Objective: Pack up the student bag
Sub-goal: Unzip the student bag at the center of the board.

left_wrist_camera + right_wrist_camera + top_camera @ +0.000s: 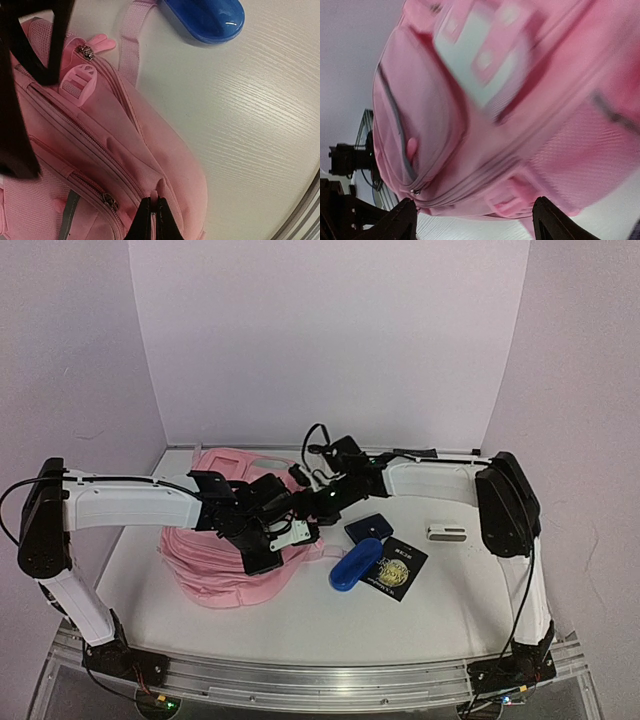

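Observation:
The student bag (215,575), a soft pink backpack, lies on its side at the left of the white table. My left gripper (154,207) is shut, pinching a small pink fold of fabric by a zip seam of the student bag (100,125). In the top view the left gripper (264,558) sits on the bag's right edge. My right gripper (475,220) is open, with the black fingertips (402,217) wide apart just off the blurred bag (485,100) and nothing held. In the top view the right gripper (283,502) hovers over the bag's upper right.
A blue oval case (355,565) lies just right of the bag, also seen as the blue case (205,17). Beside it are a dark blue wallet (369,528), a black booklet with a gold emblem (398,568) and a small white object (446,533).

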{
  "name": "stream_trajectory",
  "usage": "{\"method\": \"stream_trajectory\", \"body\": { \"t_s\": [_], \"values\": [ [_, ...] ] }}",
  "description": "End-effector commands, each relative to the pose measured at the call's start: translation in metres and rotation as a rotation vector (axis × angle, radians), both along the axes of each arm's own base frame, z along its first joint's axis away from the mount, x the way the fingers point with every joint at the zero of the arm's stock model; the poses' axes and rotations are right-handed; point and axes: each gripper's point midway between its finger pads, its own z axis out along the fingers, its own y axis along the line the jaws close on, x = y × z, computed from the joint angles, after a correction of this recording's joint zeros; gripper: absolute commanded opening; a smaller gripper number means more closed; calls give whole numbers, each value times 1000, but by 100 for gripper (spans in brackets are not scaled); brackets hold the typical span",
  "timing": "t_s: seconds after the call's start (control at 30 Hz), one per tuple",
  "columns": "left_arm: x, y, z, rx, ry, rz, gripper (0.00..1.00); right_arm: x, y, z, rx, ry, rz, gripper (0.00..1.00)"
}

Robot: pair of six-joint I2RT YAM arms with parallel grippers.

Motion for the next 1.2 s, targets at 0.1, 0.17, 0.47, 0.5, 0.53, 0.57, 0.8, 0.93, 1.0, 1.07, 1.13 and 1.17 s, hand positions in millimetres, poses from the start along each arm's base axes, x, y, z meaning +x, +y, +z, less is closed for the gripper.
{"method": "stream_trajectory", "body": {
  "t_s": [0.1,0.17,0.47,0.5,0.53,0.57,0.8,0.93,1.0,1.07,1.13,1.17],
  "values": [
    [3,-6,18,-58,-20,4,0,-7,31,-20,14,59,20,65],
    [-4,-6,17,-57,0,-10,0,5,31,-20,4,29,-9,49],
    [-32,-5,-1,8,106,-56,0,104,-5,-5,-21,-140,-188,0],
    [-32,-5,-1,10,107,-55,0,111,-7,0,-21,-171,-193,0],
    [-32,-5,-1,9,108,-55,0,118,-9,8,-15,-201,-198,0],
    [-32,-6,0,5,104,-57,0,124,-10,17,-9,-236,-197,0],
    [-13,2,7,18,17,-14,0,132,-11,65,29,-358,-185,0],
    [9,4,27,-51,-98,82,0,106,-13,53,47,-254,-136,0],
    [24,3,46,-154,-121,207,10,93,-15,48,58,-192,-121,0],
    [32,-5,68,-312,-85,327,26,84,-15,48,81,-136,-119,0],
    [28,-20,81,-498,6,415,38,79,-10,53,125,-104,-116,0],
    [24,-27,83,-569,56,447,43,77,-8,56,141,-93,-116,0]
  ]
}}
